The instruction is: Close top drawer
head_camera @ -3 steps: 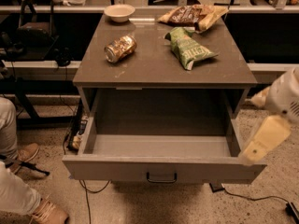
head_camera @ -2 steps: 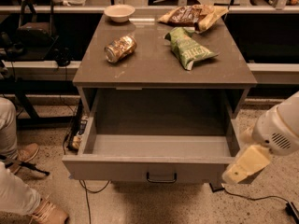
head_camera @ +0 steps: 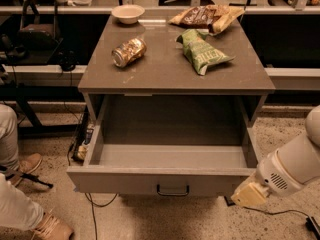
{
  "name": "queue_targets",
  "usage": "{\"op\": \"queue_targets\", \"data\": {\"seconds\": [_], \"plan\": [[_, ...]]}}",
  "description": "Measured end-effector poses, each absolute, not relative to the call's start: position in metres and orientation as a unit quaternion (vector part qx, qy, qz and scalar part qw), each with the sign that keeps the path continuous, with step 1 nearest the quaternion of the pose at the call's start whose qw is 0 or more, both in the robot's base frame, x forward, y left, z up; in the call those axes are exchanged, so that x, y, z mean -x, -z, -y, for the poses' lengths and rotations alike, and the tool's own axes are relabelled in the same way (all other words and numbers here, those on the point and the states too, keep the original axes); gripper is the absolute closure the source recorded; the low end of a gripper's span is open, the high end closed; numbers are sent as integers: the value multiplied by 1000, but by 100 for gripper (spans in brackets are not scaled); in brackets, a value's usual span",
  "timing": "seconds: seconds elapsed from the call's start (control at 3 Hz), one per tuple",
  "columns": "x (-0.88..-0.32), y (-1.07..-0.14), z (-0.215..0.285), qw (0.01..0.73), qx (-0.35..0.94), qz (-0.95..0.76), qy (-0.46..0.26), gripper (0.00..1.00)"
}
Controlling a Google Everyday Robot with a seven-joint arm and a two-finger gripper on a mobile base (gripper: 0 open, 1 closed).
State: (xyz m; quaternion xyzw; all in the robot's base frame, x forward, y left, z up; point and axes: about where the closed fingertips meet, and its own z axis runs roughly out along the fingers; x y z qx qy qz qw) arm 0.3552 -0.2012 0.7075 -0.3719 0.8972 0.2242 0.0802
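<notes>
Top drawer (head_camera: 125, 183) open. Gripper (head_camera: 250, 195), grip unclear, hangs below the table's (head_camera: 165, 69) front right corner. Seemingly the approach step; next, push the front inward.

A matt grey-brown top drawer (head_camera: 170, 182) with a dark handle (head_camera: 172, 190) sits under a smooth, faintly shiny surface (head_camera: 165, 71) holding a glossy metal can (head_camera: 128, 52), a crinkly green foil bag (head_camera: 201, 51) and a glazed bowl (head_camera: 128, 13), with the smooth cream plastic claw (head_camera: 248, 195) by the drawer's front right corner.
</notes>
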Motion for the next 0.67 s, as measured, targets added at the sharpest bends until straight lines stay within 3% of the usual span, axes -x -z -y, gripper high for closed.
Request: {"op": "queue_targets", "data": {"seconds": [0.33, 0.67], "plan": [[-354, -676, 201, 62, 352, -910, -212, 87], [-361, -640, 202, 50, 332, -922, -194, 100]]}}
